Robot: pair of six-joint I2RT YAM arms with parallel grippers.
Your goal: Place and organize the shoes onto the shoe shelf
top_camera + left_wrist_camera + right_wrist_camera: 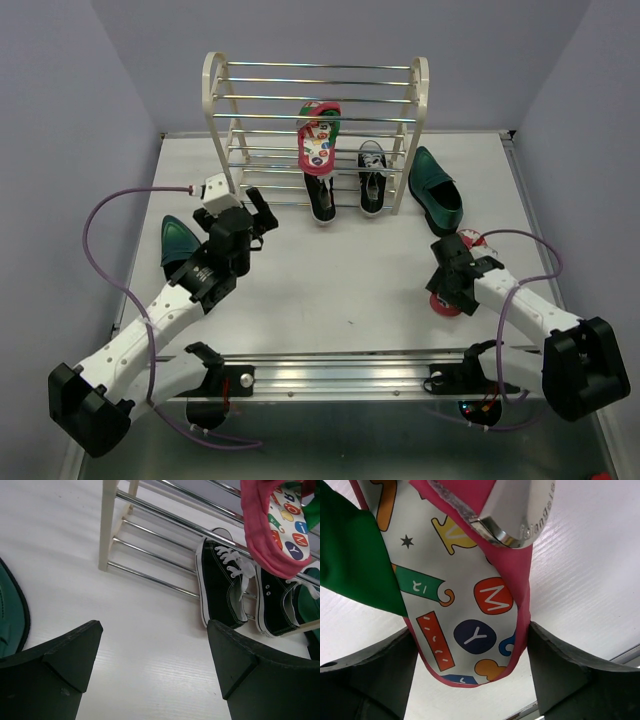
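Two robot arms work at a white table [340, 280] with a cream shoe shelf [218, 100] at its far side.
The right gripper [470, 647] is clamped on a flip-flop [480, 605], pink-edged, its white footbed printed with colourful letters, low over the table's right side. The matching flip-flop [319, 140] leans on the shelf's rods above two black sneakers [220, 587] with white laces. The left gripper [155, 650] hangs with jaws apart, empty. One teal dress shoe [436, 190] lies beside the shelf's right end.

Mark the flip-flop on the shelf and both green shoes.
Flip-flop on the shelf [319, 145]: top external view, footbed.
Left green shoe [177, 240]: top external view, toe end.
Right green shoe [436, 190]: top external view, mid-upper.
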